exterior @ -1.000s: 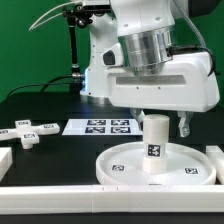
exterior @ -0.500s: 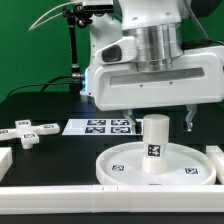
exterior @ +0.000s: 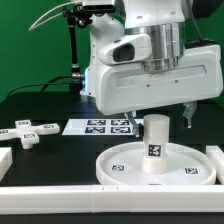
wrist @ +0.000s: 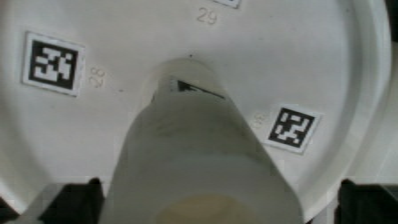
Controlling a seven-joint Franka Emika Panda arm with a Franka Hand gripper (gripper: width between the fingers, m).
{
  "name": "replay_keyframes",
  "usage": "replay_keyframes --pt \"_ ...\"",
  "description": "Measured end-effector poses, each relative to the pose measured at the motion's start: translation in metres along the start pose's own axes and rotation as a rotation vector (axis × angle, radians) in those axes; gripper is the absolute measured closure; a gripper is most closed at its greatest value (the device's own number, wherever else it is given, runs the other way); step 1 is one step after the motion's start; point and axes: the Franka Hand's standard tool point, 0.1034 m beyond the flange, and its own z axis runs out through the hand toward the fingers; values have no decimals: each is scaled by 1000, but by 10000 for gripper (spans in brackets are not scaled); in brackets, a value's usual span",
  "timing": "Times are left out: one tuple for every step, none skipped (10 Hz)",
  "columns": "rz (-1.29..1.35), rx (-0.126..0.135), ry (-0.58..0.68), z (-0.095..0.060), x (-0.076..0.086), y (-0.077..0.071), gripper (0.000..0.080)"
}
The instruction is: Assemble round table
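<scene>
Exterior view: you find the round disc flat on the table, toward the exterior view's right, with the leg upright on its middle. The gripper sits directly above the leg, one finger on each side of its top. Behind the disc, note the marker board. The cross-shaped foot piece lies well apart at the exterior view's left. The front block runs before the disc, and the side block lies just beside it on the right. Wrist view: you look down the leg onto the disc.
</scene>
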Motion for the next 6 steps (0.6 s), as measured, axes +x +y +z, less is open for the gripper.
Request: replay_keyframes --pt "-99 -12 -4 0 0 1 151" --pt "-203 -18 -6 0 0 2 151" --pt "-290 -24 -8 0 0 1 151" --pt "-395 -32 -13 0 1 -1 151" --pt "-506 -40 -21 0 1 -3 151" --pt "-617 -49 -31 1 0 -5 151"
